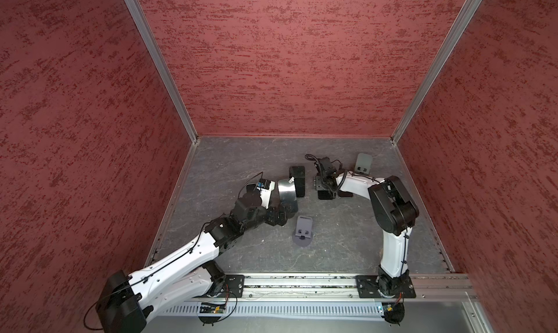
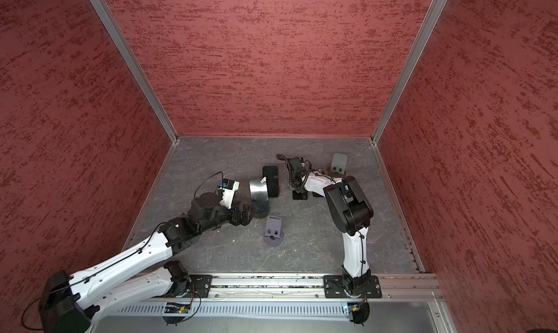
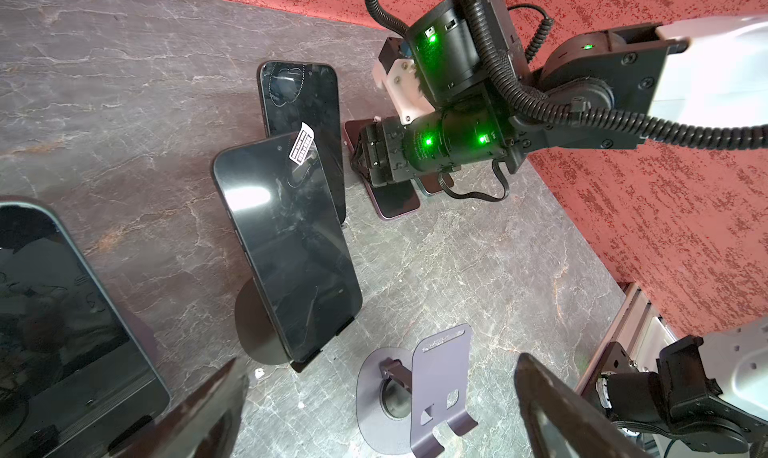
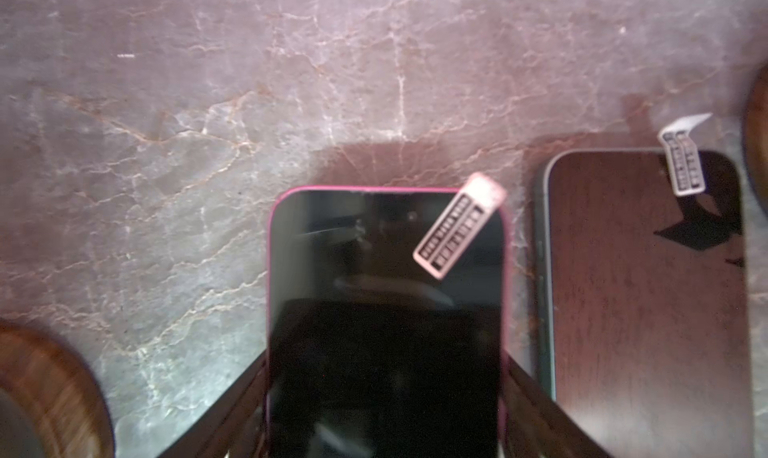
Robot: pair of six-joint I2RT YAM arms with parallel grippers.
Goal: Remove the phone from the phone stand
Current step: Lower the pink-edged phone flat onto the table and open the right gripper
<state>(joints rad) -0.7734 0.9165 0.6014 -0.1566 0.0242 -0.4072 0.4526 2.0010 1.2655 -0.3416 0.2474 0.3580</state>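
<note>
Left wrist view: grey desk (image 3: pixel 124 103), open room toward its wall edge. Ahead of spread left fingers (image 3: pixel 199 418), phone (image 3: pixel 286 248) leans in phone stand (image 3: pixel 253 331); empty stand (image 3: pixel 440 377) nearer, between them. Right fingers (image 4: pixel 540 410) flank pink-edged phone (image 4: pixel 386 331); grip unclear.

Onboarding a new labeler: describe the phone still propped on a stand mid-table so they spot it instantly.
On the gray table, look ahead of the open left gripper. A dark phone leans on a round-based stand. Like the phone behind it, it stands tilted; it has a white sticker at its top corner.
</note>
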